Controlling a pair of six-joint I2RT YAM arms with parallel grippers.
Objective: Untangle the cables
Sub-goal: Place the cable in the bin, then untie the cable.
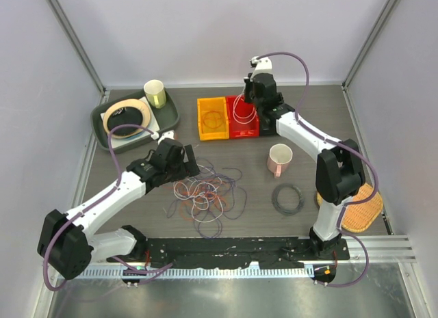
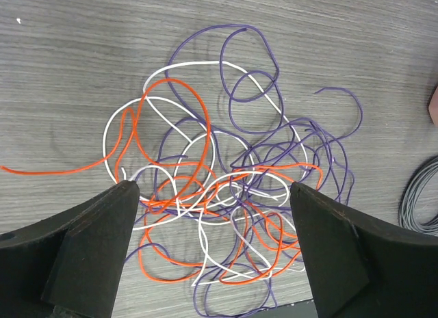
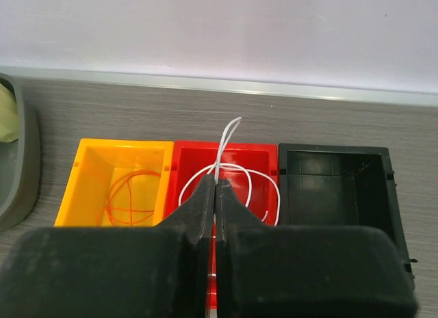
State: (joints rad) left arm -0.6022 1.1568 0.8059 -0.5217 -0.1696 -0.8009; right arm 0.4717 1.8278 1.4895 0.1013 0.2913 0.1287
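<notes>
The cables (image 1: 205, 191) lie in a loose tangle of white, orange and purple loops on the table in front of the left arm. My left gripper (image 1: 183, 169) hovers just above their left side. In the left wrist view it (image 2: 212, 188) stands wide open over the tangle (image 2: 226, 147), with nothing between its fingers. At the back, my right gripper (image 1: 248, 94) hangs over the red bin (image 1: 243, 131). It (image 3: 215, 182) is shut on a white cable (image 3: 229, 130), whose loop dangles into the red bin (image 3: 253, 154).
A yellow bin (image 3: 102, 154) holding an orange cable (image 3: 126, 195) sits left of the red one, a black bin (image 3: 335, 161) to its right. A pink mug (image 1: 279, 159), a grey cord ring (image 1: 288, 198), a woven mat (image 1: 363, 208) and a green tray (image 1: 102, 130) with a cup (image 1: 155, 94) stand around.
</notes>
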